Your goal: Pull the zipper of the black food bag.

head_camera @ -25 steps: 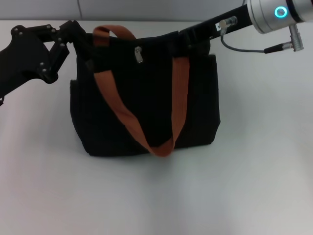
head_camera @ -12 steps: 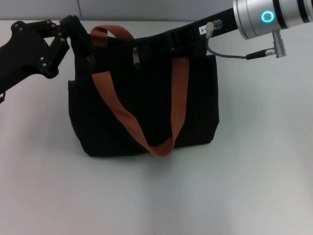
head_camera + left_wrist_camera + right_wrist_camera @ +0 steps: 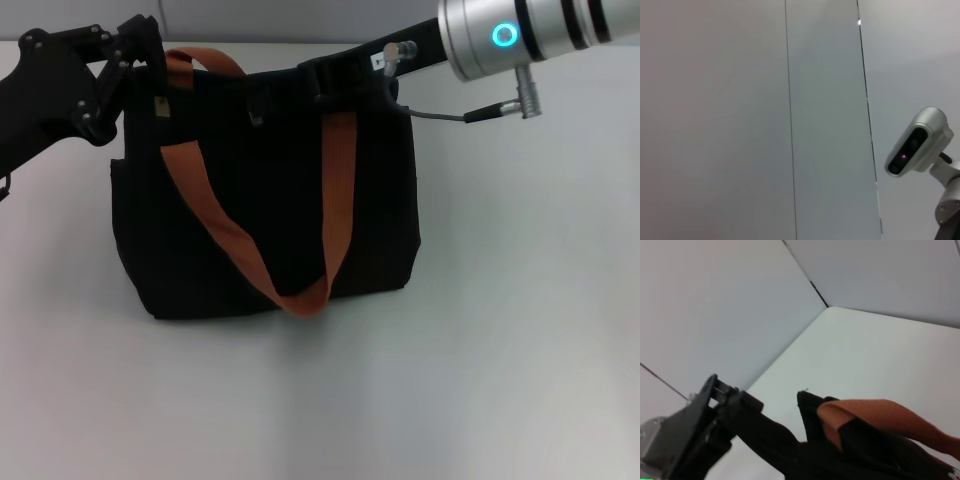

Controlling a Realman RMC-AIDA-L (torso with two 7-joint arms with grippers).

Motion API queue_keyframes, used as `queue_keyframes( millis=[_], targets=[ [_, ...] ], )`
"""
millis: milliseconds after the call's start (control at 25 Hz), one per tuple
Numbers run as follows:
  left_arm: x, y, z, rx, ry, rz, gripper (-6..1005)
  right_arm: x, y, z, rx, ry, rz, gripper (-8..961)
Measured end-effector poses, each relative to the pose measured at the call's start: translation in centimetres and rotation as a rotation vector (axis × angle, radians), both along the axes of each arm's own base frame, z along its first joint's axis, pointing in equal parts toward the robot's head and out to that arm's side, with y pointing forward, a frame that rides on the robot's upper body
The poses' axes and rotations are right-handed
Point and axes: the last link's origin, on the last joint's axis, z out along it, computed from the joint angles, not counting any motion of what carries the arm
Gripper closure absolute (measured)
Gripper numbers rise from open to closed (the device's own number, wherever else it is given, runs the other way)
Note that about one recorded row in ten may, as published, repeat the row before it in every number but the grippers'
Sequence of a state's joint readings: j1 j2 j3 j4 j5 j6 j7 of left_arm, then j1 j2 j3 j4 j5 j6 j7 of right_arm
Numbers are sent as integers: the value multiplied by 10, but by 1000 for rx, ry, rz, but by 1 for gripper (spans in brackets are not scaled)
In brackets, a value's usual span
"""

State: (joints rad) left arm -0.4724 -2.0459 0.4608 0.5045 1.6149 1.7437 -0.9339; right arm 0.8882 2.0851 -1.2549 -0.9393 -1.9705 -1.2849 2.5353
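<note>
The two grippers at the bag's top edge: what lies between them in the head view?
Between the left gripper and the right gripper runs the bag's top edge, with an orange strap arching over it and the zipper hanging there.

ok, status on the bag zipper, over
Left gripper at bag's top left corner, right gripper on top edge near right strap. Zipper pull barely visible on top edge. Nothing in the way.

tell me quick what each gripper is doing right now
Left gripper: at the black food bag's top left corner, apparently gripping the fabric; its jaws are hidden, so cannot be told.
Right gripper: at the bag's top edge; cannot be told.
</note>
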Motion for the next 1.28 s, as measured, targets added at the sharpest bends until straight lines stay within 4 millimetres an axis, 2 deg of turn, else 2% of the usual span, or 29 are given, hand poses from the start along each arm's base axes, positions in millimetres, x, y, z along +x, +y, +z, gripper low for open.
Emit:
queue_keyframes(
  millis=[680,1280],
  targets=[
    [2,-1,-3,-15,-11,-2,979,-9,-2,-11,-41,110,-10,633],
    [-1,-3,-1,-14,-24,10,979,-5,-4,-14,-72,86,-13,641]
  ],
)
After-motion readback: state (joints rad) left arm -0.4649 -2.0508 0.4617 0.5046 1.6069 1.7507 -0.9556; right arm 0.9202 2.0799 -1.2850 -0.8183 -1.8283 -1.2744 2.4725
